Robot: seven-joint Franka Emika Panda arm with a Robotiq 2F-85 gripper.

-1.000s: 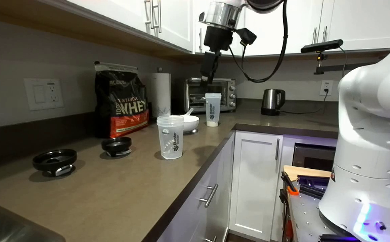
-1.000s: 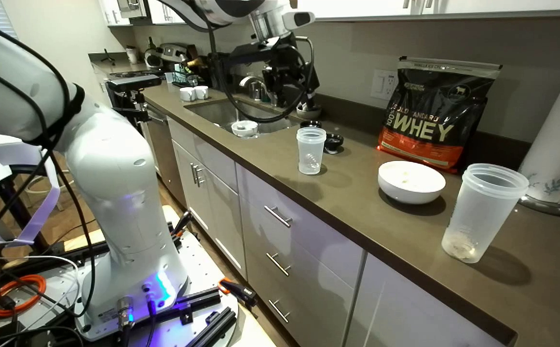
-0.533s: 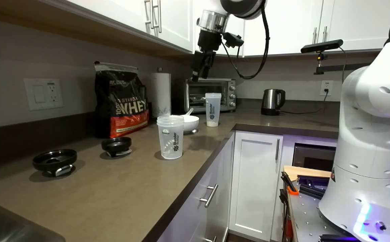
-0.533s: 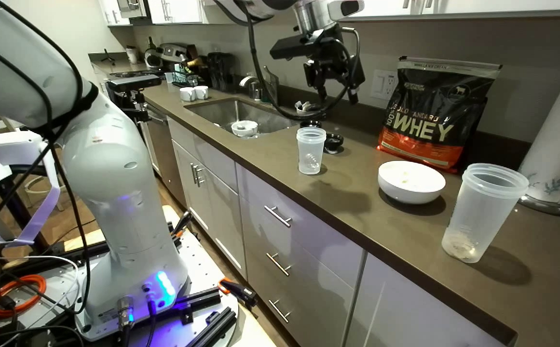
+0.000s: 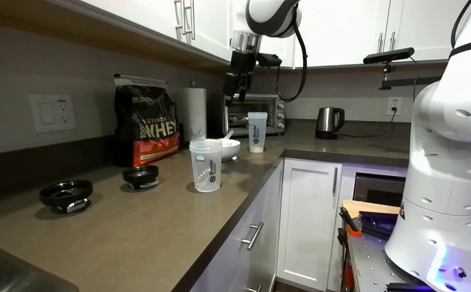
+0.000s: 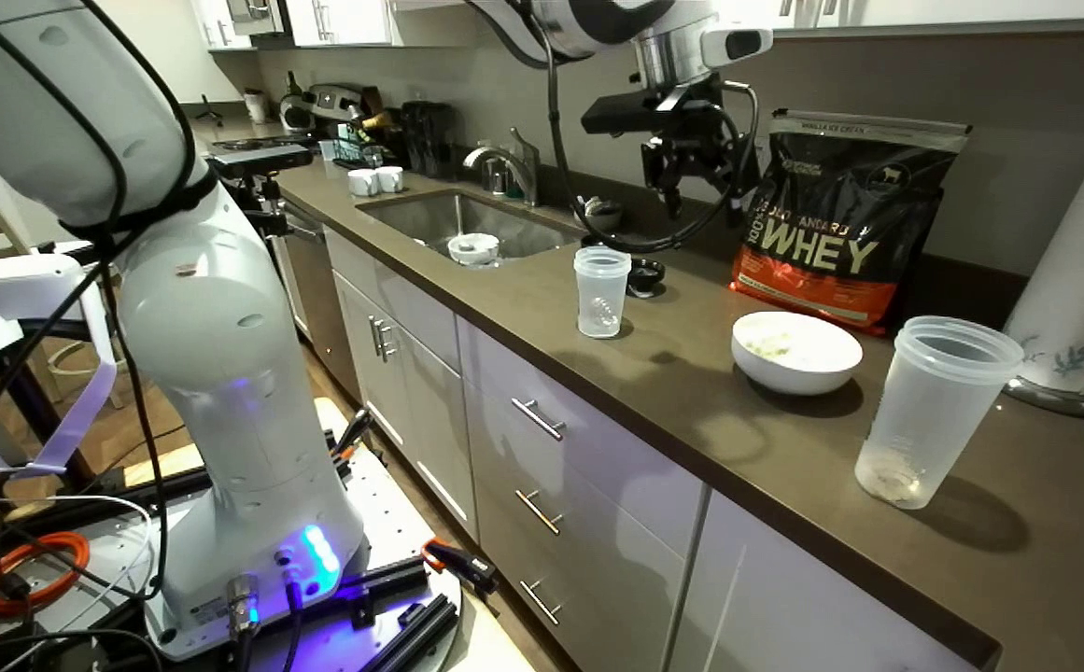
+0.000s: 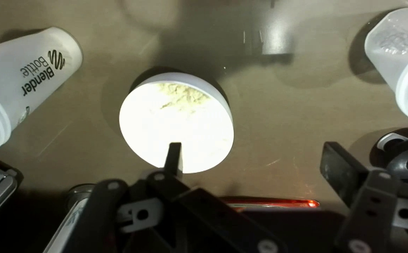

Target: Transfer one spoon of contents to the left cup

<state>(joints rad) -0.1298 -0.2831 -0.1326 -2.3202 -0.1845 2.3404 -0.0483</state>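
Two fingers (image 7: 339, 172) of the gripper (image 7: 254, 158) stand wide apart, holding nothing. Below sits the bowl (image 7: 144, 119) of powder (image 7: 186, 96); a low descent could knock its rim. Out of it leans the spoon (image 5: 229, 134), whose slim handle may twist if pinched off-centre. Farther out stands the left cup (image 5: 206, 166); a tilt in transit could spill powder.

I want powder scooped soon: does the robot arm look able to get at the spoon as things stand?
Probably yes: the spoon sticks up at the bowl, nothing visible bars the way, and the end effector hangs open, higher up.
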